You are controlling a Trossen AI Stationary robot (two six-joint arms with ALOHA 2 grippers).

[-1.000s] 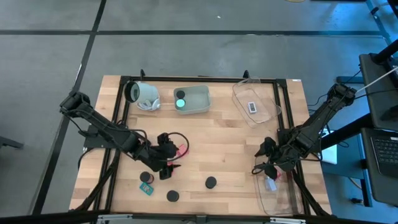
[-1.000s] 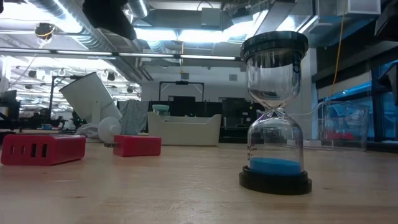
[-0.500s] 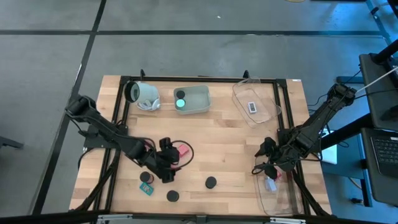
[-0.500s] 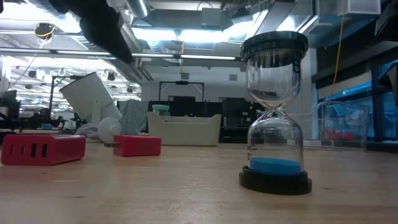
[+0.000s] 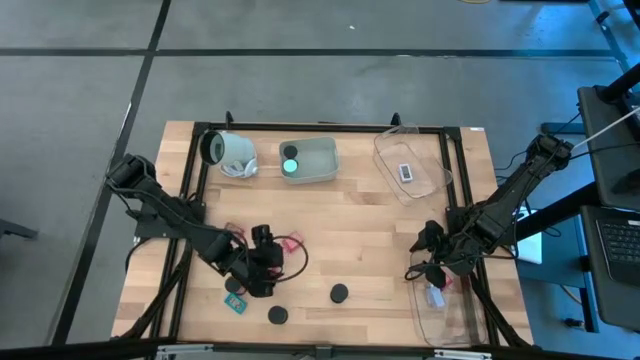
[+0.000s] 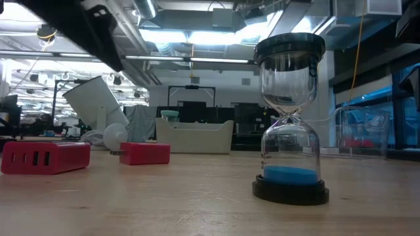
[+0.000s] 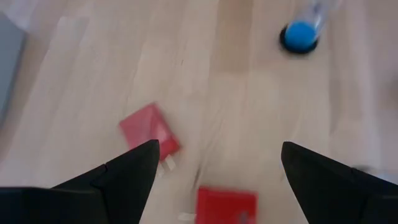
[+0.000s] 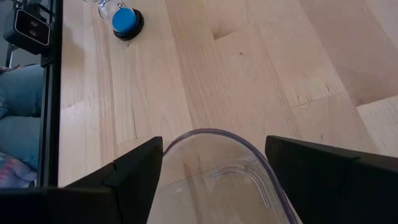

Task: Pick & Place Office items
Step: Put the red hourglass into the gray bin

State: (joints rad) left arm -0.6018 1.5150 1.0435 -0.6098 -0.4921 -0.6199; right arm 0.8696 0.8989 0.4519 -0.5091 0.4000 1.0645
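Left hand (image 5: 262, 262) is well above the front-left part of the surface (image 5: 370, 225), fingers (image 7: 118, 180) spread apart, nothing between them. Its wrist view shows two red blocks on the wood past the fingertips: one tilted (image 7: 149, 132), one squarer (image 7: 227, 204) nearer the camera, both free of the fingers. From above, a bit of red (image 5: 291, 243) shows right beside this hand. Low view has the same pair, a wide red block (image 6: 44, 157) and a smaller one (image 6: 145, 153), both flat on the wood.

Near the left hand, toward the front edge: a teal rectangle (image 5: 236, 304) with a small dark round piece (image 5: 233, 285) just beside it, a black round cap (image 5: 277, 315), and another black cap (image 5: 340, 294) farther right. An hourglass with blue sand (image 6: 290, 118) stands upright in the low view; in the left wrist view it shows as a blue-ended shape (image 7: 300, 36).

Right hand (image 5: 428, 258) is at the right side, fingers (image 8: 130, 177) apart, empty, hanging over the rim of a clear tray (image 8: 214, 171) at the front-right corner; small items inside (image 5: 436, 296), too small to tell.

Back of the surface: white cup-like cylinder (image 5: 230, 152) on its side, grey tray (image 5: 318, 160) holding a green-glowing round piece (image 5: 290, 165), and a second clear tray (image 5: 425, 175) with a pale rectangle (image 5: 405, 172) in it.
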